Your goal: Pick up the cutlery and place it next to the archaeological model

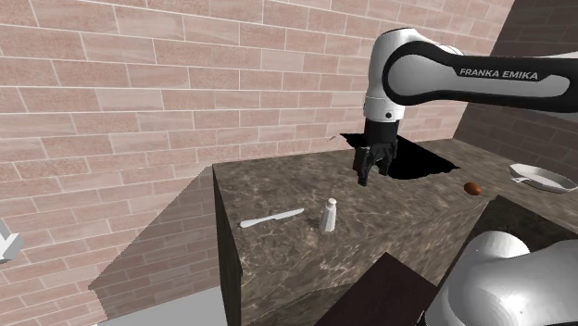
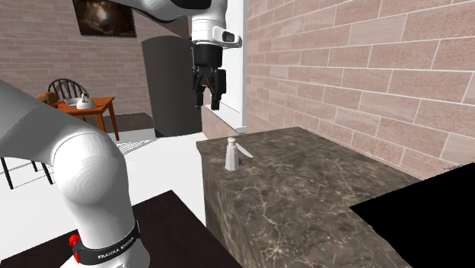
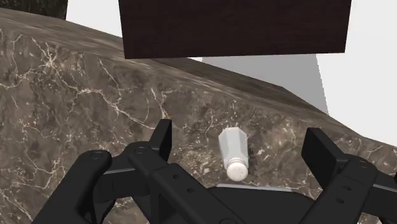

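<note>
The cutlery is a white knife (image 1: 271, 219) lying flat on the dark marble counter (image 1: 278, 269), near the edge on the shoulder view's left; it also shows as the knife (image 2: 245, 150) behind a small white bottle-shaped piece (image 2: 230, 152). That piece (image 1: 329, 215) stands upright just beside the knife's tip. My gripper (image 1: 368, 174) hangs open high above the counter, roughly over the white piece and close to the knife. Looking along the gripper (image 3: 240, 137), the white piece (image 3: 234, 153) sits on the marble below, between the spread fingers (image 3: 162, 137), untouched. A small brown object (image 1: 472, 189) lies farther along the counter.
A black area (image 1: 408, 157) cuts into the counter behind the gripper. A white dish (image 1: 542, 176) rests at the shoulder view's right edge. A brick wall runs along the counter's back. A dark cabinet (image 2: 171, 84) and a wooden table with chair (image 2: 80, 106) stand across the room.
</note>
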